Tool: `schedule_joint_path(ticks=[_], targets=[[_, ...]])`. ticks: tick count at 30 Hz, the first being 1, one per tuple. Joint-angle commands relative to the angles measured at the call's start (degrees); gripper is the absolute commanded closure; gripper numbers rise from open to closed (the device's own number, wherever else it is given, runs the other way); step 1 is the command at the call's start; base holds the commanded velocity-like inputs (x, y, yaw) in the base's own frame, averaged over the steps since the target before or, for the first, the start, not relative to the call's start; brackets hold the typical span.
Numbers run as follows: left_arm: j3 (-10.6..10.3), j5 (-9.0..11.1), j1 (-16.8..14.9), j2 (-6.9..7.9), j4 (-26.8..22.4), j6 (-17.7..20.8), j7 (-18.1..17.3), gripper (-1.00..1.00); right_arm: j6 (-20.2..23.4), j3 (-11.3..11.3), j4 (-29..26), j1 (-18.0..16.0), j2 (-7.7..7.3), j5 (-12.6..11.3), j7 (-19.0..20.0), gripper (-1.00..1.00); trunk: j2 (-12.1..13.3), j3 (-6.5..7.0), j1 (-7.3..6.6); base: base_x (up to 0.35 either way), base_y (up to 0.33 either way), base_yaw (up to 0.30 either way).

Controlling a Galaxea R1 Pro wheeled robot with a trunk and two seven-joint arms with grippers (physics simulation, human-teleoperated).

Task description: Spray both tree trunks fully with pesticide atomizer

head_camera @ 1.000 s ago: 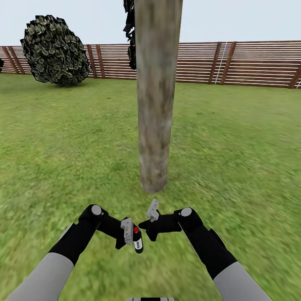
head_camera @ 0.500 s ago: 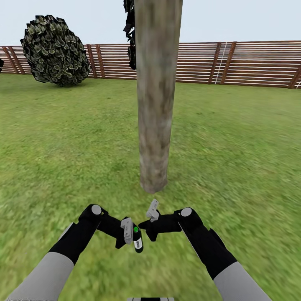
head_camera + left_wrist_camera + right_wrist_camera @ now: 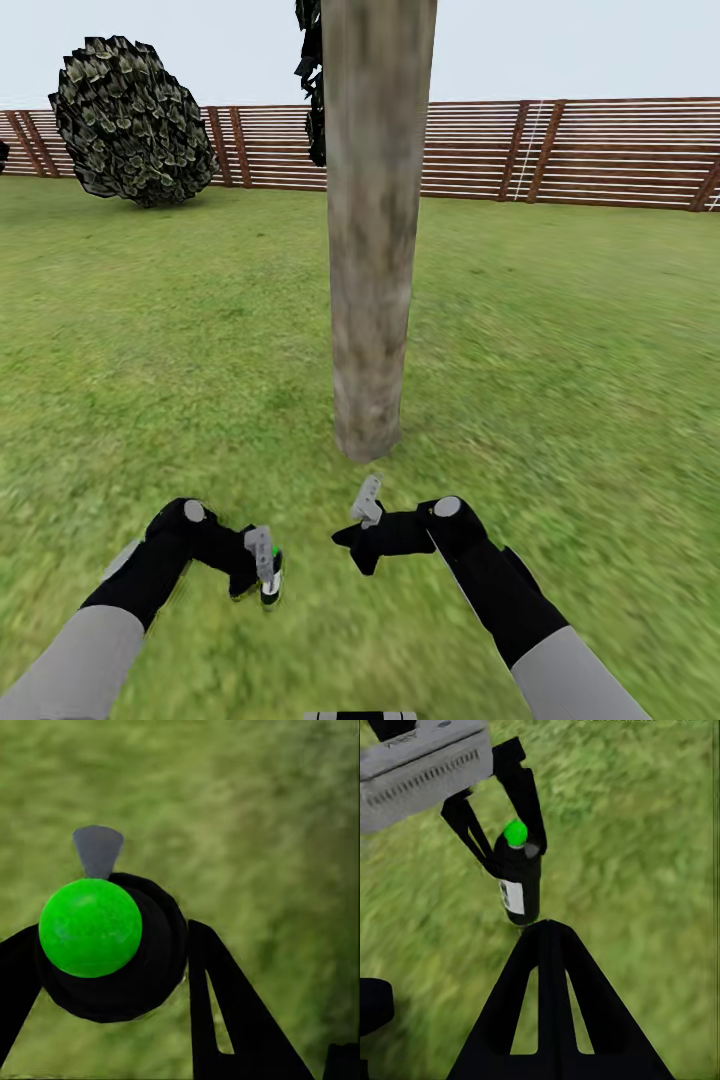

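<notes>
One tree trunk [image 3: 370,250], thick and mottled grey-brown, rises from the lawn straight ahead. My left gripper [image 3: 264,566] is low at the left, shut on the pesticide atomizer [image 3: 273,592], well short and left of the trunk's foot. The left wrist view looks down on the atomizer [image 3: 120,967], with its green dot [image 3: 90,928] and grey nozzle [image 3: 97,849] between the black fingers [image 3: 225,1020]. The right wrist view has the atomizer [image 3: 520,881] hanging upright over grass in the left gripper [image 3: 499,817]. My right gripper [image 3: 366,502] is shut on nothing, its fingertips [image 3: 546,926] pressed together.
A round dark shrub [image 3: 130,120] stands at the far left by the brown slat fence [image 3: 570,150]. Dark foliage [image 3: 312,80] shows behind the trunk. Flat grass [image 3: 560,360] spreads on both sides of the trunk.
My left arm has swung left and a little lower, carrying the atomizer away from the right gripper. The atomizer's dot went from red to green. The right arm has stayed put.
</notes>
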Motion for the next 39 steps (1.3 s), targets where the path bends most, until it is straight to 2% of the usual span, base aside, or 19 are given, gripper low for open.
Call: schedule_joint_path(ticks=[1,2,3,4,5,6,8,9,11,12,13,15,17,20,21,24,26,31,39], targets=[[4.0,0.2,0.2,-0.32,0.1,0.0,3.2,1.0,0.0,-0.1,0.1,0.0,-0.03,0.0,-1.3,1.0,0.0,0.0,0.0,0.0,0.0,0.0],[7.0,0.9,0.3,-1.12,0.4,0.0,6.6,1.0,0.0,-0.1,0.2,0.0,-0.18,0.1,-5.0,1.0,0.0,0.0,0.0,0.0,0.0,0.0],[8.5,1.6,0.3,-1.77,0.9,0.1,8.6,1.0,0.0,-0.2,0.5,0.0,-0.29,0.0,-8.6,1.0,0.0,0.0,0.0,0.0,0.0,0.0],[9.7,2.5,0.3,-2.38,1.6,0.2,10.4,1.0,0.0,-0.6,1.6,0.0,-0.36,0.0,-15.3,1.0,0.0,0.0,0.0,0.0,0.0,0.0],[11.2,4.1,0.4,-3.09,2.5,0.4,13.3,1.0,-0.1,-0.8,2.7,0.0,-0.37,-0.1,-20.2,1.0,0.0,0.0,0.0,0.0,0.0,0.0],[12.5,6.1,0.4,-3.5,3.1,0.5,16.5,1.0,-0.2,-0.9,4.5,0.0,-0.34,-0.3,-27.3,1.0,0.0,0.0,0.0,0.0,0.0,0.0],[14.2,9.6,0.4,-3.75,3.9,0.7,21.2,1.0,-1.0,-1.1,6.8,0.0,-0.31,-0.4,-34.2,1.0,0.0,0.0,0.0,0.0,0.0,0.0],[15.5,12.4,0.4,-3.84,5.0,0.8,24.6,1.0,-2.3,-1.3,8.3,0.1,-0.31,-0.5,-36.8,-1.0,0.0,0.0,0.0,0.0,0.0,0.0],[17.0,15.6,0.4,-3.86,6.7,0.8,29.1,1.0,-4.5,-3.1,9.9,0.1,-0.31,-0.5,-38.5,-1.0,0.0,0.0,0.0,0.0,0.0,0.0],[18.1,17.3,0.4,-3.88,7.9,0.9,32.7,1.0,-5.7,-5.6,11.1,0.1,-0.16,-0.6,-39.0,-1.0,0.0,0.0,0.0,0.0,0.0,0.0],[18.8,18.1,0.5,-3.9,8.8,0.9,35.8,1.0,-6.2,-7.7,11.9,0.1,-0.08,-0.7,-39.2,-1.0,0.0,0.0,0.0,0.0,0.0,0.0],[20.1,19.2,0.5,-3.94,11.9,0.9,44.0,1.0,-6.8,-13.0,13.1,0.1,0.09,-0.8,-39.4,-1.0,0.0,0.0,0.0,0.0,0.0,0.0],[21.0,20.0,0.5,-3.98,13.9,0.9,48.5,1.0,-7.0,-15.6,13.3,0.1,0.19,-0.9,-39.5,-1.0,0.0,0.0,0.0,0.0,0.0,0.0],[22.2,25.0,0.5,-4.14,15.6,1.5,54.2,1.0,-8.7,-19.2,13.3,0.1,0.24,-1.7,-39.6,-1.0,0.0,0.0,0.0,0.0,0.0,0.0],[22.3,27.1,0.5,-4.21,15.8,3.1,56.4,1.0,-9.1,-21.1,13.4,0.1,0.25,-2.6,-39.7,-1.0,0.0,0.0,0.0,0.0,0.0,0.0],[22.0,29.1,0.5,-4.82,15.9,6.9,59.3,1.0,-9.4,-23.6,13.2,0.1,0.27,-3.5,-39.7,-1.0,0.0,0.0,0.0,0.0,0.0,0.0],[21.8,29.7,0.4,-5.68,15.9,8.8,61.2,1.0,-9.4,-24.6,13.3,0.1,0.29,-3.8,-39.8,-1.0,0.0,0.0,0.0,0.0,0.0,0.0],[21.7,30.0,0.5,-6.6,15.9,9.4,62.8,1.0,-11.6,-25.0,13.2,0.2,0.31,-4.2,-40.1,-1.0,0.0,0.0,0.0,0.0,0.0,0.0],[21.6,30.1,0.7,-6.63,15.9,9.0,62.8,1.0,-12.4,-25.0,13.6,0.4,0.3,-4.2,-40.1,-1.0,0.0,0.0,0.0,0.031,0.0,0.0]])
